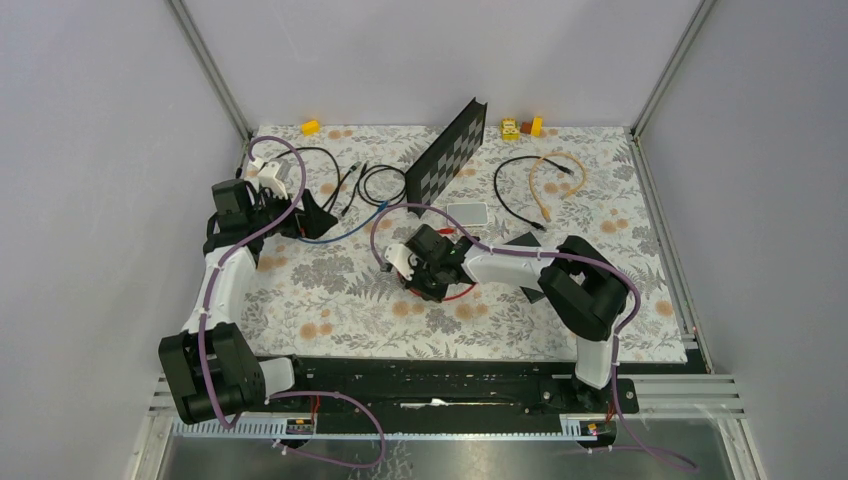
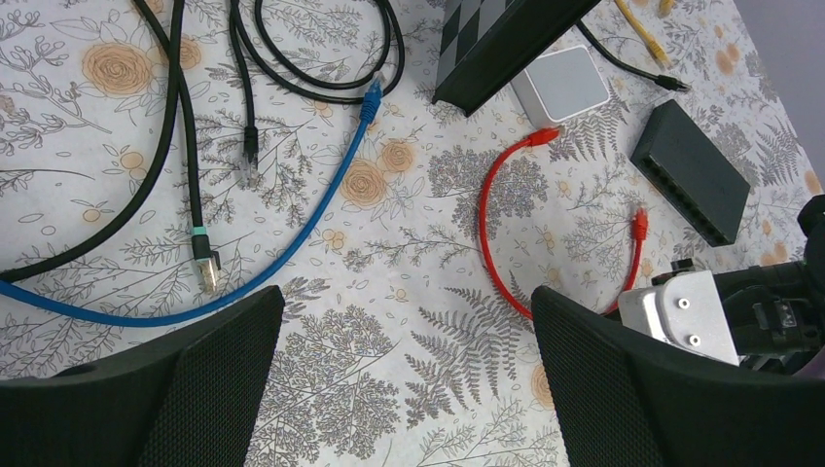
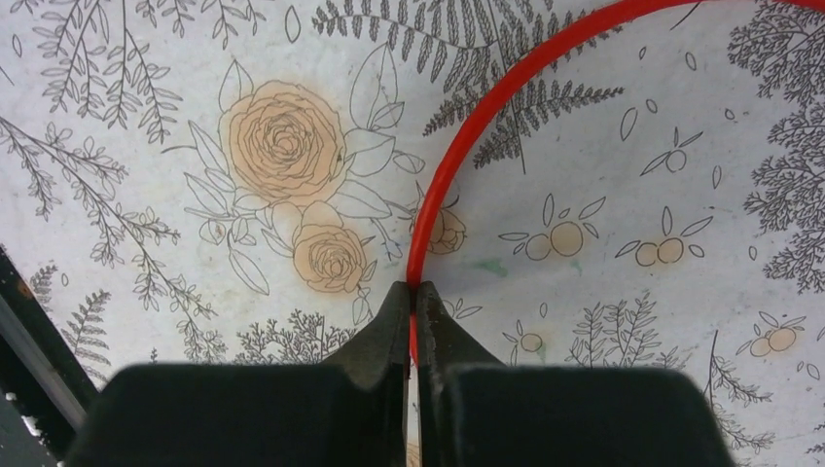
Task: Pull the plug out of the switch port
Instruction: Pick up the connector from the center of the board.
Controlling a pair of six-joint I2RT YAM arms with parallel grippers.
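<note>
The switch point(image 2: 691, 170) lies mid-worktop with no cable seen in it. Both plugs of the red cable point(image 2: 481, 214) lie free (extraction judged complete). It is pinched by the right pincer point(image 3: 412, 289); the left pincer point(image 2: 409, 389) is spread.

From above, my right arm point(image 1: 500, 266) covers most of the switch point(image 1: 521, 241) — I can't make out its sockets there. The red cable point(image 3: 415, 255) leaves the right wrist view at the top edge; in the left wrist view its lowest bend is lost behind a finger point(image 2: 632, 379) of the left gripper point(image 2: 407, 321).
</note>
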